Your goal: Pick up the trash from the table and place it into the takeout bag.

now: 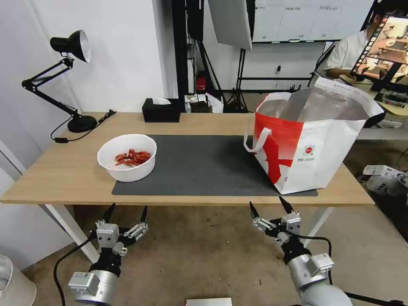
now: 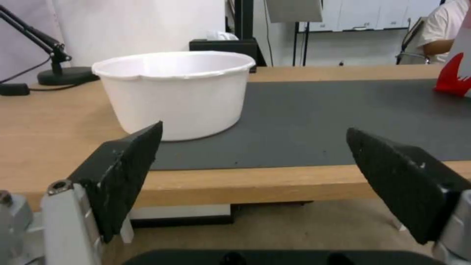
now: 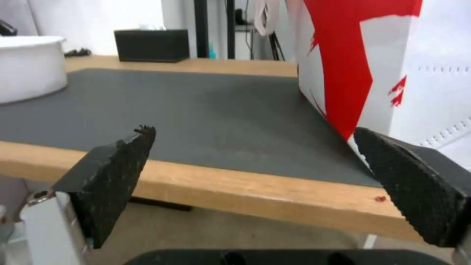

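A white bowl [image 1: 127, 157] of red shell scraps sits on the counter [image 1: 72, 170], at the dark mat's [image 1: 199, 165] left end, beyond the left pincer [image 1: 126, 211], spread wide and empty. The right pincer [image 1: 270, 207], likewise agape, hangs below the takeout bag [image 1: 312, 140], apparently upright.

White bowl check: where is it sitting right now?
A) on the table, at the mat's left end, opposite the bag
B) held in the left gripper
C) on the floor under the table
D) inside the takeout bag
A. The white bowl of red shell scraps stands on the table, overlapping the left edge of the dark mat, while the takeout bag stands at the right end; the left gripper and right gripper hang open below the near edge.
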Available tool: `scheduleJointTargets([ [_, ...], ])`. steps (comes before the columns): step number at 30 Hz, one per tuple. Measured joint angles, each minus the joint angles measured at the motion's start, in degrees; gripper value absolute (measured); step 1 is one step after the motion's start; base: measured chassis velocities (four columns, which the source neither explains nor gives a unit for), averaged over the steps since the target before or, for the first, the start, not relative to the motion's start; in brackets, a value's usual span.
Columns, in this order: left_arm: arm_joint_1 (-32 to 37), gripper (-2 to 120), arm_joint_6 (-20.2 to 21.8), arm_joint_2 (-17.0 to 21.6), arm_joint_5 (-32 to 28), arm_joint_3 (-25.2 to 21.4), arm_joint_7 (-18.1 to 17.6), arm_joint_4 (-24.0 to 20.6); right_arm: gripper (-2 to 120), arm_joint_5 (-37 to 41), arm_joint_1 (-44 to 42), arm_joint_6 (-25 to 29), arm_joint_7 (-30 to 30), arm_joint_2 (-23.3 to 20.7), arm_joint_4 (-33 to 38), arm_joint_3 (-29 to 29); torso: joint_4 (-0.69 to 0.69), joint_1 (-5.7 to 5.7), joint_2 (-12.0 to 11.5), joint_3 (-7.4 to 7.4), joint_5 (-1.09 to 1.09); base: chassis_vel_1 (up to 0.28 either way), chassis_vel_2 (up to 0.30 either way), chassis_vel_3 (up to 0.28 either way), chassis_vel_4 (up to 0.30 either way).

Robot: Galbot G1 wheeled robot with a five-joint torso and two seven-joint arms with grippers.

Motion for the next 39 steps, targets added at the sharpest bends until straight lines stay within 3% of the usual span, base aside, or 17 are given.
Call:
scheduleJointTargets([
  [27,-1.03,100,0.18,-0.09,-0.78,-0.18,0.12,1.01,100,-3.75,-0.29,1.45,-0.95,0.97,-2.23,-1.37,0.01,0.00,0.00,0.00,0.00,0.000,0.000,0.000,0.000],
  [31,-4.41,100,3.24,2.46,-5.84,-2.71,-1.78,-0.17,100,-3.72,-0.26,1.45,-0.96,0.97,-2.24,-1.38,0.00,0.00,0.00,0.00,-0.01,0.000,0.000,0.000,0.000],
  [34,-10.51,100,12.32,9.52,-17.47,-6.64,-8.22,-2.07,100,-3.67,-0.25,1.45,-0.97,0.96,-2.24,-1.38,0.01,0.00,0.00,0.00,-0.02,0.000,0.000,0.000,0.000],
  [36,-11.78,100,13.95,11.36,-20.31,-7.28,-9.83,-2.22,100,-3.66,-0.24,1.45,-0.96,0.96,-2.24,-1.38,0.00,0.00,0.00,0.00,-0.01,0.000,0.000,0.000,0.000],
  [38,-17.62,100,19.28,18.71,-32.70,-8.83,-14.80,-1.09,100,-3.65,-0.23,1.45,-0.97,0.96,-2.23,-1.39,0.00,0.00,0.00,0.01,0.00,0.000,0.000,0.000,0.000],
  [39,-17.62,100,19.28,18.71,-32.70,-8.83,-14.80,-1.09,100,-3.65,-0.23,1.45,-0.97,0.96,-2.23,-1.39,0.00,0.00,0.00,0.01,0.00,0.000,0.000,0.000,0.000],
])
